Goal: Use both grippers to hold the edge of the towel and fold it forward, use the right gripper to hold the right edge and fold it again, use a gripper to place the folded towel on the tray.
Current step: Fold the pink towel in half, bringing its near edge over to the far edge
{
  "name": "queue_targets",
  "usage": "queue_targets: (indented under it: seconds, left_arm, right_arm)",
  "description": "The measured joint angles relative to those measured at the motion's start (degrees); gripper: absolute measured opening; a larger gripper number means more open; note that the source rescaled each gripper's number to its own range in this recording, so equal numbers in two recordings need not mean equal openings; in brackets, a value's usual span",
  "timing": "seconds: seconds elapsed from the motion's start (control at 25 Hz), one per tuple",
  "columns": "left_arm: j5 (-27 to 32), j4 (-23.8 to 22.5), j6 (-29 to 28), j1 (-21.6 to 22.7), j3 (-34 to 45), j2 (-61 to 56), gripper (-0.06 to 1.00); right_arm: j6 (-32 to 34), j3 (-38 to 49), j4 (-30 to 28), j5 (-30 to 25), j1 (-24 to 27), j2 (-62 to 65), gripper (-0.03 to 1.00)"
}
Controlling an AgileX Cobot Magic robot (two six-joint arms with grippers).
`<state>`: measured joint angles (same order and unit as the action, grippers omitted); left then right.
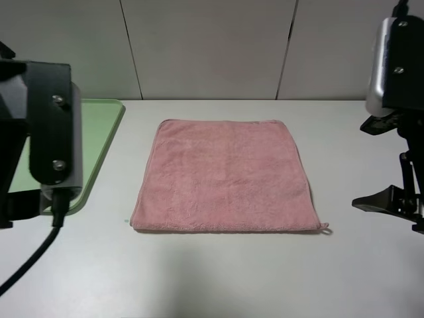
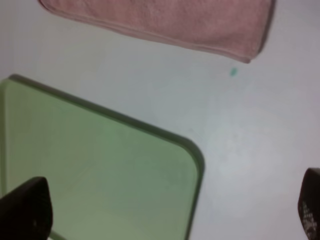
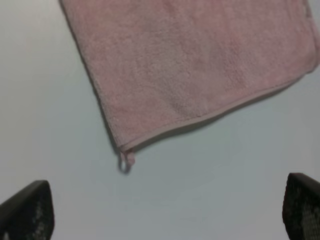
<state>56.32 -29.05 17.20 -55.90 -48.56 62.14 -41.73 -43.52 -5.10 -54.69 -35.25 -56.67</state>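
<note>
Left pincer (image 2: 167, 210): jaws wide apart, nothing between them. We see it above a rounded corner of the green tray (image 2: 100, 165). Right pincer (image 3: 165, 207): jaws likewise wide apart and empty, over bare desk (image 3: 210, 190) near the corner loop (image 3: 125, 161). We note the pink towel (image 1: 225, 175) spread flat mid-desk, beside the tray, apart from it.

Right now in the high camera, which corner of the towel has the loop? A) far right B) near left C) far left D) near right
D: the loop sticks out at the near-right corner of the flat towel, on the side away from the tray.
</note>
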Motion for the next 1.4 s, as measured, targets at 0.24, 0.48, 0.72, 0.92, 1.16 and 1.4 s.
queue_targets:
  seconds: [0.24,0.48,0.72,0.92,1.16,1.4]
  left_arm:
    - [-3.9,-0.9,0.2,0.0,0.0,7.1,0.98]
    - [-5.9,-0.9,0.2,0.0,0.0,10.8,0.97]
    - [-8.2,-1.0,0.2,0.0,0.6,12.7,0.97]
    - [-9.7,-1.0,0.2,0.0,2.1,15.7,0.97]
    - [-12.6,-1.0,0.2,0.0,2.3,21.4,0.97]
    - [-16.8,-1.0,1.0,0.0,2.4,27.1,0.97]
  right_arm:
    - [-4.7,0.0,0.2,0.4,0.0,-5.6,1.00]
    - [-9.4,0.0,0.3,1.1,0.0,-10.8,1.00]
    - [-10.0,-0.1,1.1,3.4,0.0,-14.4,1.00]
    - [-10.0,-0.1,1.4,4.0,0.0,-17.6,1.00]
    - [-10.0,-0.1,1.5,6.0,0.0,-20.1,1.00]
    - [-10.2,1.0,1.7,9.5,0.0,-20.5,1.00]
